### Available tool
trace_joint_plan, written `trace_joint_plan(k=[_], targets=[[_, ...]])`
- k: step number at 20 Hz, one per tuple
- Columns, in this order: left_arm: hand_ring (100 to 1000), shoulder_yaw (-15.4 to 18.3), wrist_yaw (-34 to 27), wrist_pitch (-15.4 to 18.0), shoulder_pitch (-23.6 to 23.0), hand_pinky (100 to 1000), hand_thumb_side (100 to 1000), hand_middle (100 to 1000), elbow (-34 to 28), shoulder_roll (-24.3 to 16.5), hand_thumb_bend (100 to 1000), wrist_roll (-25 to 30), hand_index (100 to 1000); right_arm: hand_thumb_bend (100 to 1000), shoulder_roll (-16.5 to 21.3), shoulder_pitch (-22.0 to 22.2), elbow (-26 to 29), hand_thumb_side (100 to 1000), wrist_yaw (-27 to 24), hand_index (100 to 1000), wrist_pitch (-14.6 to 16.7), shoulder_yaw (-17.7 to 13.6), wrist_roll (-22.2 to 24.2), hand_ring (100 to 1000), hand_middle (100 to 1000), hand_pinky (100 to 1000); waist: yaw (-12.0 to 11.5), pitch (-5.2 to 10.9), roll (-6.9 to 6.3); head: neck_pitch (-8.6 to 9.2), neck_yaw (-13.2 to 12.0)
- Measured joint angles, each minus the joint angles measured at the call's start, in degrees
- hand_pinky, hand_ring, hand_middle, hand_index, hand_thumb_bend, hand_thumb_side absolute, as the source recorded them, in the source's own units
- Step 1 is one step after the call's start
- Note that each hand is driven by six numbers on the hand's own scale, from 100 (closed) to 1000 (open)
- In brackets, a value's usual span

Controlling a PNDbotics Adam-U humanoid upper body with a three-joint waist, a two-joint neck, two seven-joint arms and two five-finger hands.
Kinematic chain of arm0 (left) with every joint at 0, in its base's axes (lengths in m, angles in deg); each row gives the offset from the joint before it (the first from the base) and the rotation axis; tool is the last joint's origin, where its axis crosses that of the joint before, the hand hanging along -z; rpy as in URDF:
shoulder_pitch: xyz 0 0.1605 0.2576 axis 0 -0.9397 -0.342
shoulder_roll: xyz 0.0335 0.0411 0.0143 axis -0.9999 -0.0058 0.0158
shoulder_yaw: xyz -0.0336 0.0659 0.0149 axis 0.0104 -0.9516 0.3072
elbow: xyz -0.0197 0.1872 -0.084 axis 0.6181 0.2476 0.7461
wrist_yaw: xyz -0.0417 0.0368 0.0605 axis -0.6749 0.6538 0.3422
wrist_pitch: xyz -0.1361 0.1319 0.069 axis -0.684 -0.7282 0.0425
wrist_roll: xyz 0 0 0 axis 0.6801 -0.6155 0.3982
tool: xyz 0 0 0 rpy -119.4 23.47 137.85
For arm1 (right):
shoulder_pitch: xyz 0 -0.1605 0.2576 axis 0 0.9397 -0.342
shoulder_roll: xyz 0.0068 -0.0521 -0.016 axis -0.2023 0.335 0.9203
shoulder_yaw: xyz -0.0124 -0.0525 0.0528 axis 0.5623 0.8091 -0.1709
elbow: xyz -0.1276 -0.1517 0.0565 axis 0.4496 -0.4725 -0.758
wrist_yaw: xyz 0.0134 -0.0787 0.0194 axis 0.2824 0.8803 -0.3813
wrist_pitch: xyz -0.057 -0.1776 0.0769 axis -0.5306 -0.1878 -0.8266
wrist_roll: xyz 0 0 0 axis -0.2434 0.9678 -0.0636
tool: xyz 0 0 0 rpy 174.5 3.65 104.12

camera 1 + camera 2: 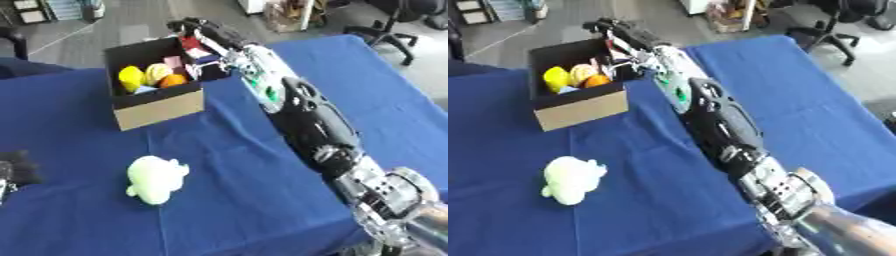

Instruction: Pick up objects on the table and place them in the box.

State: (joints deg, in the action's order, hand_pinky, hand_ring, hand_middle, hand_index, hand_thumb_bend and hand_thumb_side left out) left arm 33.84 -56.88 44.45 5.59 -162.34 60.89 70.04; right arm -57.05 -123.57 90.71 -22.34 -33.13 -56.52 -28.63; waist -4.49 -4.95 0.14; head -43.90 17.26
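An open cardboard box stands at the back left of the blue table. Inside it lie a yellow thing, an orange thing, a pink thing and a red-and-white thing. A pale green soft toy lies on the cloth in front of the box, apart from both hands. My right arm reaches up from the lower right, and my right hand hangs over the box's far right corner with its fingers stretched out. My left hand shows as a dark shape at the left edge, away from the toy.
The blue cloth covers the whole table, and its right edge drops to the floor. An office chair and clutter stand on the floor beyond the far edge.
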Motion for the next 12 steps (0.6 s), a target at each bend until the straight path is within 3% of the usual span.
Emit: trace_joint_plan(k=[3,6,12], targets=[[608,0.4,0.3,0.0,0.0,777,647,598,0.0,-0.4,100,-0.6,788,100,1.7,2.3,3.7,273,-4.7,1000,3.9,4.0,10.9,887,947,909,0.1,0.00,0.03,0.00,-0.1],[608,0.5,0.3,0.0,0.0,777,648,598,0.0,-0.4,100,-0.7,788,100,1.5,3.5,3.8,268,-5.1,1000,6.7,6.5,18.4,916,975,922,0.1,0.00,0.03,0.00,-0.1],[608,0.5,0.3,-0.1,0.0,777,651,598,0.0,-0.4,100,-0.7,788,100,-2.8,3.9,-0.1,244,1.9,1000,7.0,8.0,18.1,945,1000,941,0.1,0.00,0.03,0.00,0.0]])
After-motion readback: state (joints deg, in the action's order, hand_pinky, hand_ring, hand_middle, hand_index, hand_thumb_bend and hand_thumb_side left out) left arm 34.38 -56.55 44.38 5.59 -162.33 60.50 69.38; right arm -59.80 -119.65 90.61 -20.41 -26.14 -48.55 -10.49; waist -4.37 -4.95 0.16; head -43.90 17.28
